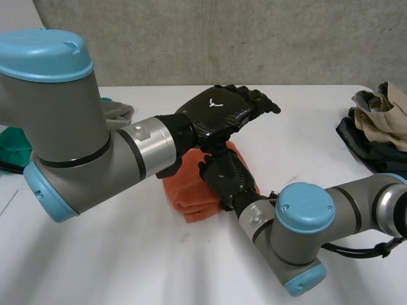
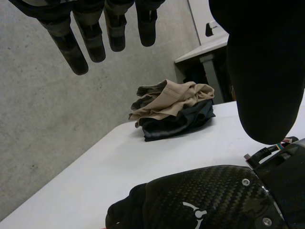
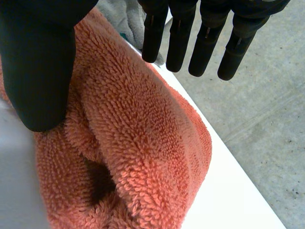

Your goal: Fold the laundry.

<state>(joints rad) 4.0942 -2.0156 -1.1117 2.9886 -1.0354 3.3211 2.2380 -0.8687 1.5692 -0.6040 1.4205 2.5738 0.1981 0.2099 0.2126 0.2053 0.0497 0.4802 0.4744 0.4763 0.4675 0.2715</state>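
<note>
At the white table (image 1: 114,254), we find the orange towel (image 1: 184,194) folded into a thick bundle mid-table. The right hand (image 1: 226,178) is laid over it, with fingers (image 3: 190,43) straight and apart, thumb (image 3: 38,76) against the terry, clamping nothing. The left hand (image 1: 219,113) hovers directly above the right, its fingers (image 2: 90,38) straight and spread, empty. 1 heap of beige and dark clothes (image 1: 378,121) waits near the table's right edge.

We judge 2 risks. With the hands stacked this closely, either could strike the other if one rises or descends before its partner clears. The plump fold could also spring open, or slide across the table, if the thumb snags the loops on lifting away.
</note>
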